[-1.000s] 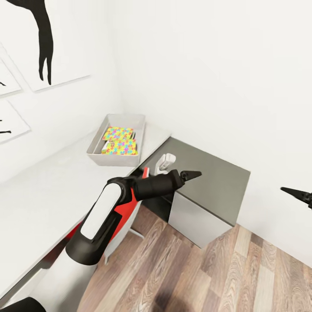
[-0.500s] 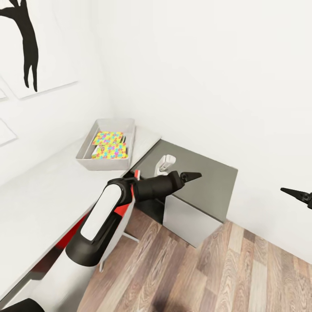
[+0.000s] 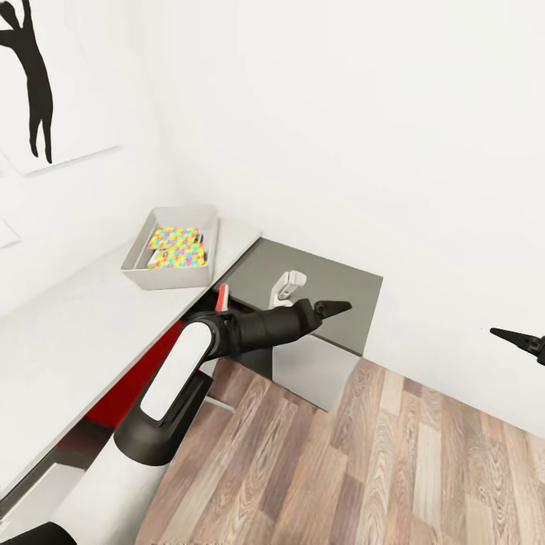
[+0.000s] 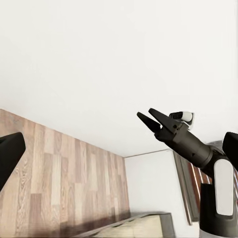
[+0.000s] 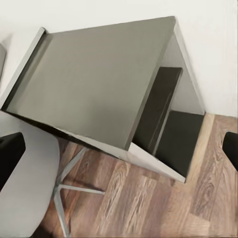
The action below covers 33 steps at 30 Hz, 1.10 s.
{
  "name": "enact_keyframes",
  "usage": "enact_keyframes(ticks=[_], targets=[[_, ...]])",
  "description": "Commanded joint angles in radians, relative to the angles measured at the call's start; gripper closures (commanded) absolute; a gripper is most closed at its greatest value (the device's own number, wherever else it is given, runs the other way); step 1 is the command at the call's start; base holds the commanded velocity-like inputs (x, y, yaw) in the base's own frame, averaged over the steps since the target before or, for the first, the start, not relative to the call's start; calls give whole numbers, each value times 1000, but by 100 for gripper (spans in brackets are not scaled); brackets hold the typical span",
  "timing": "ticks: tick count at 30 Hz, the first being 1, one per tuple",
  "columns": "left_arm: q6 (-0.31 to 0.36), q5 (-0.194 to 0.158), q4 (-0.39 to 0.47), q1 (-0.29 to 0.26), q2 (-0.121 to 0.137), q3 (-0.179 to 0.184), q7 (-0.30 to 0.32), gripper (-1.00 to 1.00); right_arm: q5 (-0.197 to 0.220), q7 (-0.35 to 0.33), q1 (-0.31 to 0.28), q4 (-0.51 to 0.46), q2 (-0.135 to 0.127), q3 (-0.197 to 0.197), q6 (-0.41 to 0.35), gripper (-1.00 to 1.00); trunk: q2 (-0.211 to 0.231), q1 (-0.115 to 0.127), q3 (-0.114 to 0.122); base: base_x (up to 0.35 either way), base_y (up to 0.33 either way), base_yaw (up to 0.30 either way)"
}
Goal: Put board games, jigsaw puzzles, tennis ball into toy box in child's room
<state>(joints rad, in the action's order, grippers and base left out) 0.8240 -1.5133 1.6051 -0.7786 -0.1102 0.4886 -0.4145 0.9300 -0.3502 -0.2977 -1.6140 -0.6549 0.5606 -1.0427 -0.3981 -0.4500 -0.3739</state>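
Observation:
The light grey toy box [image 3: 163,281] sits on the pale table [image 3: 68,341] near the room's corner. The two bright jigsaw puzzles [image 3: 178,244] lie inside it. My left gripper [image 3: 342,306] hangs open and empty in front of the dark grey desk section [image 3: 325,274], well to the right of the box. Its fingers [image 4: 9,156] stand wide apart in the left wrist view. My right gripper [image 3: 501,333] is open in the air by the white wall, with its fingers [image 5: 10,153] spread. The board games, tennis ball and bed are out of view.
The dark desk section [image 5: 99,79] has an open shelf below it. A white chair [image 5: 25,183] with red parts [image 3: 129,386] is tucked under the table. Wood-plank floor [image 3: 393,454] spreads to the right. A black silhouette poster [image 3: 34,83] hangs on the left wall.
The whole picture has slid left, so the camera has turned right. Both arms hold the same pose in the view, and both grippers remain empty.

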Motion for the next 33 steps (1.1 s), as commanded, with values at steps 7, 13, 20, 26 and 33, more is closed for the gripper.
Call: enact_keyframes(ticks=[7, 13, 20, 26, 33], targets=[[1, -10, 1, 1, 7, -2, -10, -100, -10, -10, -1, 0, 0, 1, -4, -100, -2, 0, 9, -322, 0, -152], [-1, -10, 1, 7, 26, -4, -10, -100, -8, -10, 0, 0, 0, 1, -4, -100, -2, 0, 19, -135, 0, -152], [-3, -1, 0, 20, 33, -26, -12, -100, -7, -10, 0, 0, 1, -8, -4, -100, -2, 0, 30, -11, 0, -152], [-3, 81, -7, 61, 41, -73, -16, -100, -9, 2, -2, 3, 8, -113, -4, -100, -2, 0, 39, -2, 0, -151], [-3, 161, -11, 142, 92, -173, -12, -100, -9, 150, -4, 33, 35, -298, -4, -100, -2, 0, 50, 0, 0, -149]])
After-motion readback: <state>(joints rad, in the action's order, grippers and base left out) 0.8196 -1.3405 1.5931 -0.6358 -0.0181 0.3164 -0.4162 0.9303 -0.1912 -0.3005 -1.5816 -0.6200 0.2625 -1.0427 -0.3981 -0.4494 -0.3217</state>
